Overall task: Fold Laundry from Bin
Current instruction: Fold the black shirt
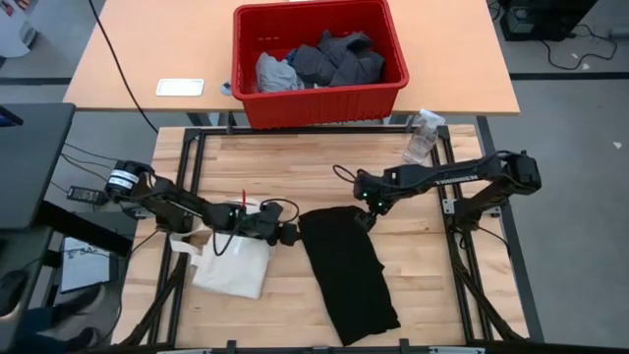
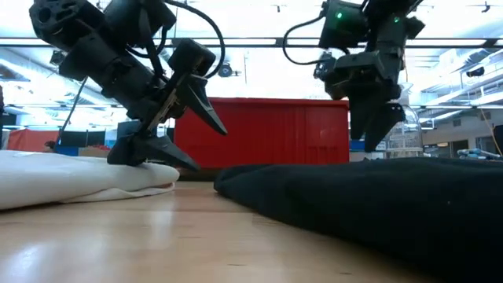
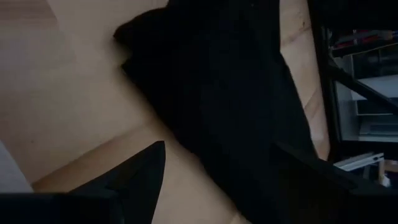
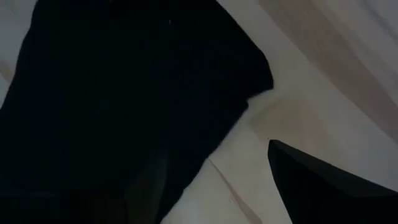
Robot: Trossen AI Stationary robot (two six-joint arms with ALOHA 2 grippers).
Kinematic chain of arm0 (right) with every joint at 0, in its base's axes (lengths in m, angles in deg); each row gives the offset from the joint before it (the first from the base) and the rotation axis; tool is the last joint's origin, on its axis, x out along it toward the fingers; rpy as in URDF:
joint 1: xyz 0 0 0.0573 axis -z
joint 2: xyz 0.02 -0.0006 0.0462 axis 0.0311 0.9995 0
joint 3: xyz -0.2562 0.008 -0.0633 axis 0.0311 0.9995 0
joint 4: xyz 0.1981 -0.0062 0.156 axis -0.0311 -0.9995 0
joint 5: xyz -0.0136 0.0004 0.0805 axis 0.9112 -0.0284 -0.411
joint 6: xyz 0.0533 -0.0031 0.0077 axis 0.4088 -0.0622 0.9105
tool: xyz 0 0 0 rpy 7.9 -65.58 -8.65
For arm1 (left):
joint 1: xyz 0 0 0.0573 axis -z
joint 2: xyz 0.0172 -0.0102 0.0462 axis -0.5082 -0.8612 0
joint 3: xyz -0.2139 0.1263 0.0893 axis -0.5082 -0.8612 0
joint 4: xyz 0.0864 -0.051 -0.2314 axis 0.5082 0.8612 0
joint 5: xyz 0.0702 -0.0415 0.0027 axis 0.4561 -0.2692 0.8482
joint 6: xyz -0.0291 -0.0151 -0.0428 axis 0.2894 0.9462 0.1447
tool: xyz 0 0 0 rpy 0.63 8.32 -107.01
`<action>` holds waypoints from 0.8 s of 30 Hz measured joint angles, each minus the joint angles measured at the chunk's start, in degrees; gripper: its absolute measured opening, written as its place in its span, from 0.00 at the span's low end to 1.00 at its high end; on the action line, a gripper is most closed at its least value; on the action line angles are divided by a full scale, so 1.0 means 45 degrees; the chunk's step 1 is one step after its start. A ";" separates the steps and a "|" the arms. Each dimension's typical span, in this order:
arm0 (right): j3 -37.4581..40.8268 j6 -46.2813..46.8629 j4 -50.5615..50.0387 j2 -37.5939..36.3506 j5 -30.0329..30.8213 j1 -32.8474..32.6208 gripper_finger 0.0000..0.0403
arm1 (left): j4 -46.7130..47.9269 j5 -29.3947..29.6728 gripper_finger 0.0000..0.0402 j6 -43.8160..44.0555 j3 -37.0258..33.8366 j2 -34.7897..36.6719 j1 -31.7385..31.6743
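Between both open hands, black T-shirt [image 1: 349, 270] on table.

My overhead camera looks straight down on the whole wooden table [image 1: 295, 162], taking in both my arms and the red bin [image 1: 318, 61] on the desk behind. My low camera sits at tabletop height, facing level across the boards toward that same bin [image 2: 267, 130], with the black shirt [image 2: 377, 200] close in front. Each wrist camera hangs close above the shirt [image 3: 217, 93], looking past its own fingers; both share that cloth [image 4: 118, 87].
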 joint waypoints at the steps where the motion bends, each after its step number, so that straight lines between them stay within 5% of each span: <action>1: 0.0000 0.0130 -0.0189 -0.0137 0.0066 -0.0069 0.71 | 0.0069 -0.0170 0.72 -0.0012 0.0056 0.0046 -0.0124; 6: 0.0000 0.1241 -0.1008 -0.1065 0.0091 -0.0503 0.70 | 0.1014 -0.1891 0.72 -0.1303 0.1830 0.0527 -0.1178; 12: 0.0000 0.1980 -0.1697 -0.2040 0.0491 -0.1073 0.70 | 0.6906 -0.1446 0.72 -0.4147 0.4835 0.0093 -0.1500; 16: 0.0795 0.2139 -0.2249 -0.2477 0.2084 -0.1233 0.70 | 0.6735 -0.1468 0.72 -0.3254 0.4743 -0.0802 -0.1114; 24: 0.4438 0.4495 0.3254 -0.3933 0.0892 -0.1230 0.70 | 0.6277 -0.1717 0.72 -0.1435 0.4740 -0.2370 -0.0825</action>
